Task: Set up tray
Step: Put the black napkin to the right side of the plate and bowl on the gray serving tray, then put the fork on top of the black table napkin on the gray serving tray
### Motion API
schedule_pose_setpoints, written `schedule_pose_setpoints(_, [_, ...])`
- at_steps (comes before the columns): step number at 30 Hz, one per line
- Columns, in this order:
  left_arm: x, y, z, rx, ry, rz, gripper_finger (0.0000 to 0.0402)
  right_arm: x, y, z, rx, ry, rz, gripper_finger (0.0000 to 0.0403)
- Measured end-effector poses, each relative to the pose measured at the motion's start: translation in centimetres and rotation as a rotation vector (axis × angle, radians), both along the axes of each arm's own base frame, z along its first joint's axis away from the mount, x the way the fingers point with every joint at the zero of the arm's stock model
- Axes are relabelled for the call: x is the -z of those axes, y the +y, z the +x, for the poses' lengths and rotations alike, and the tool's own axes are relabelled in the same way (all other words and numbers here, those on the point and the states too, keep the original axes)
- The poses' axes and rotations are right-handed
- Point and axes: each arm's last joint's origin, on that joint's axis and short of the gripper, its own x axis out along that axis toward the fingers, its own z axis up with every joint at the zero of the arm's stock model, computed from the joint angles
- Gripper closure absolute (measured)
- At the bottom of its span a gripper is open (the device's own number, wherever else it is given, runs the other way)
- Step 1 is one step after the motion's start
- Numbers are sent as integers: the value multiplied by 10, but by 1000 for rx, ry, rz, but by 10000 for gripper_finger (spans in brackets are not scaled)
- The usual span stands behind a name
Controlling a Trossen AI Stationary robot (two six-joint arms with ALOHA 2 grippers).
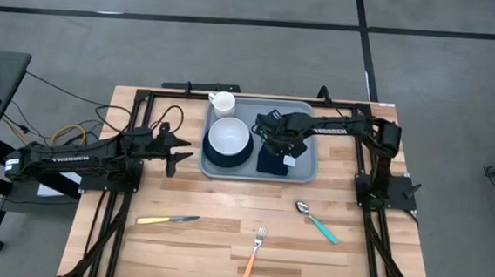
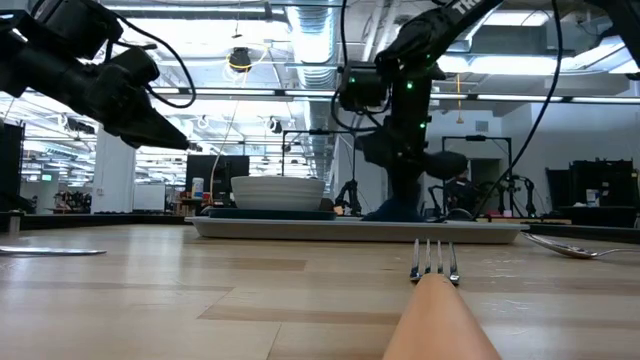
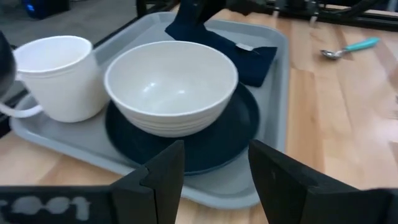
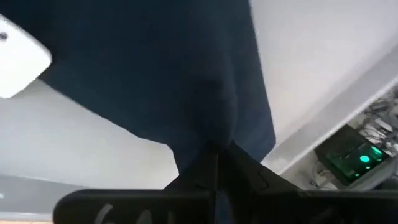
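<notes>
The light blue-grey tray (image 1: 307, 164) sits at the far middle of the wooden desk (image 1: 223, 242), its long axis running left to right, already carrying a white mug (image 1: 222, 103), a white bowl (image 1: 229, 138) on a dark plate (image 1: 220, 160) and a navy napkin (image 1: 272, 162). The right hand (image 1: 279, 149) is down on the tray's right half, its 2 fingers pinched shut on the napkin's cloth, as the right wrist view shows. The left hand (image 1: 179, 148) hovers just off the tray's left edge, fingers spread and holding nothing, pointed at the bowl. 3 pieces of cutlery lie on the bare desk nearer the camera side: a yellow-handled knife (image 1: 167, 221) to the left, an orange-handled fork (image 1: 252, 257) in the middle, a teal-handled spoon (image 1: 316, 222) to the right. The spoon lies closest to the right arm, the knife to the left, so each likely falls to its own side.
</notes>
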Motion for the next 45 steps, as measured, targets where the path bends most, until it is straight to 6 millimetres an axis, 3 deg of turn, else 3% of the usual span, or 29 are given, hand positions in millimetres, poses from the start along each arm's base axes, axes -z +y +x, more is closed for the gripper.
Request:
schedule_pose_setpoints(11, [0,2,-1,-58,13,41,234,-4,-10,3,13,-66,-30,353])
schedule_pose_setpoints(28, [0,2,-1,-59,15,41,234,-8,-5,5,87,-101,-77,346])
schedule_pose_setpoints(33, [0,2,-1,-60,15,41,234,-35,4,0,259,-203,-58,346])
schedule_pose_setpoints(38, [1,2,-1,-62,29,38,234,-58,14,-15,587,-364,-25,346])
schedule_pose_setpoints(45, [2,2,-1,-62,31,37,234,-64,35,-46,1064,-360,147,346])
